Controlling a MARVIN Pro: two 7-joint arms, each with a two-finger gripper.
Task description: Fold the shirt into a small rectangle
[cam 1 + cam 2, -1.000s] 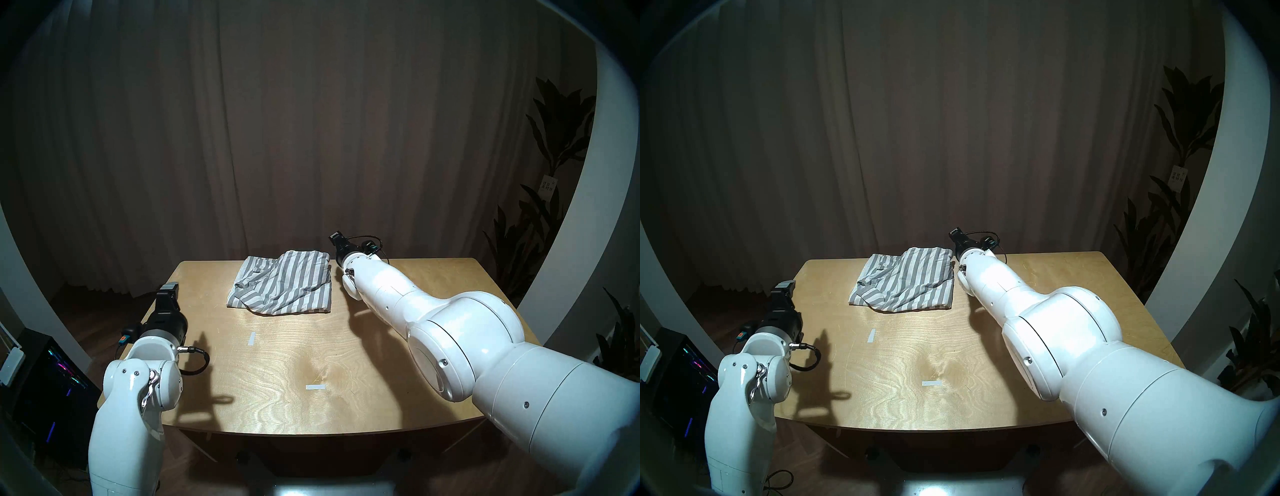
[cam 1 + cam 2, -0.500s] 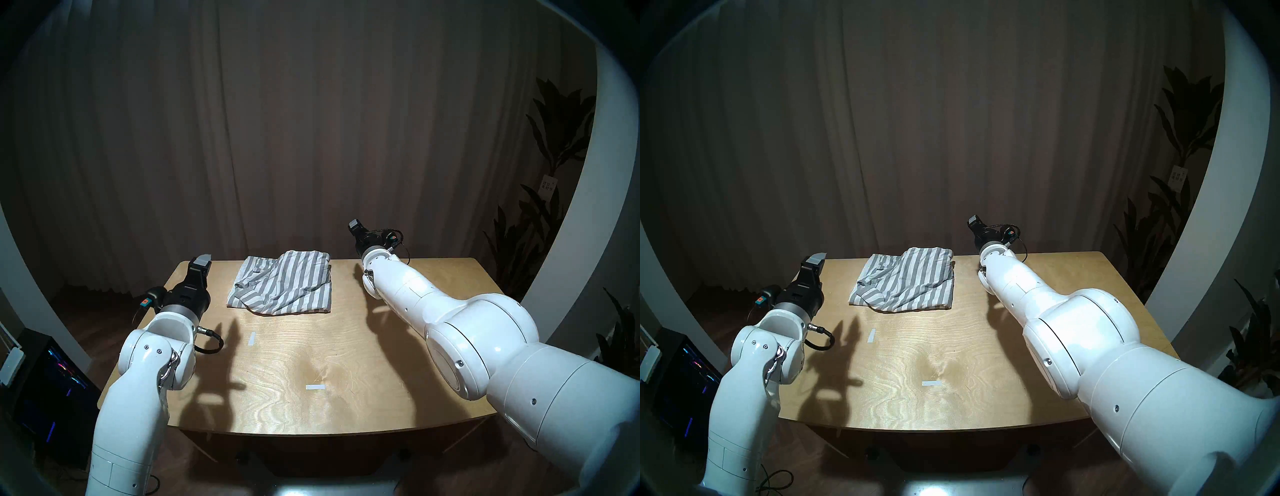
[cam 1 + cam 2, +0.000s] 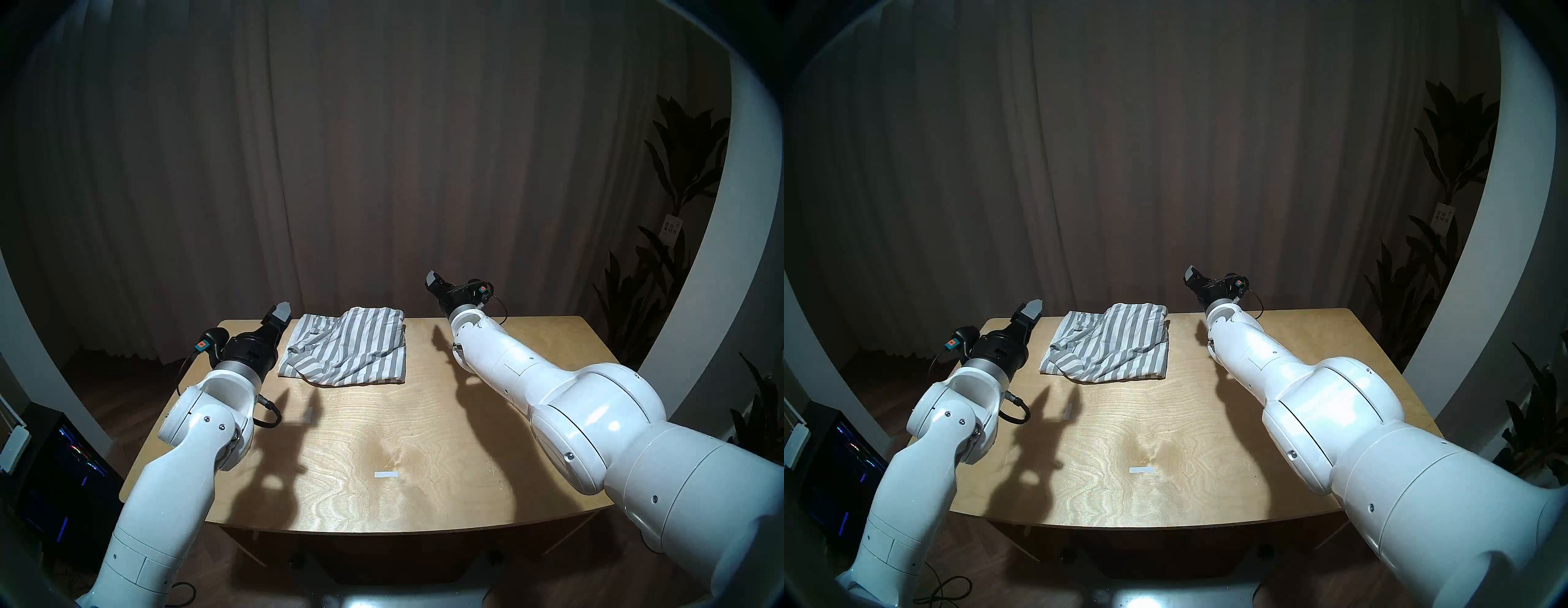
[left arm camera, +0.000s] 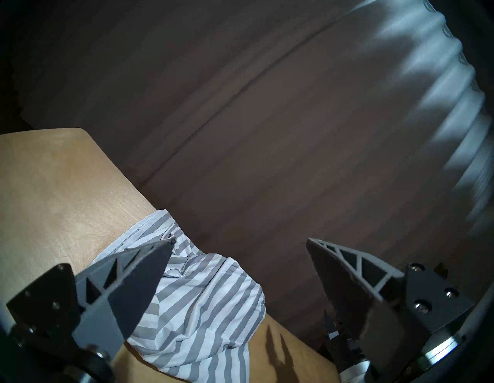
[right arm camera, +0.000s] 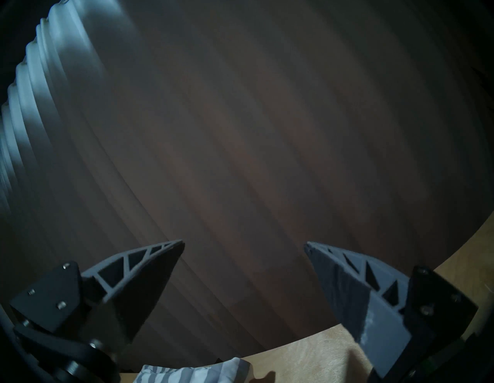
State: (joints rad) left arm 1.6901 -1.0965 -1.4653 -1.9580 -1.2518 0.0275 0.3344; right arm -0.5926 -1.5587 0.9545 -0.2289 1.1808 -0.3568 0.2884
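Observation:
The grey and white striped shirt (image 3: pixel 348 348) lies roughly folded and rumpled at the far middle of the wooden table (image 3: pixel 424 424); it also shows in the other head view (image 3: pixel 1110 346). My left gripper (image 3: pixel 281 312) is open and empty, raised just left of the shirt's far left corner. In the left wrist view the shirt (image 4: pixel 203 302) lies below and between its spread fingers (image 4: pixel 139 280). My right gripper (image 3: pixel 432 280) is open and empty, raised above the table's far edge to the right of the shirt. The right wrist view shows only a corner of the shirt (image 5: pixel 192 373).
Two small white tape marks (image 3: pixel 387 474) (image 3: pixel 308 415) lie on the table. A brown curtain (image 3: pixel 382 148) hangs close behind the table's far edge. Plants (image 3: pixel 662 237) stand at the right. A computer case with lights (image 3: pixel 63 467) sits on the floor at the left.
My left arm has swung forward and right, from the table's left edge up to the shirt's far left corner. My right gripper has risen and moved right, away from the shirt. The shirt has not moved.

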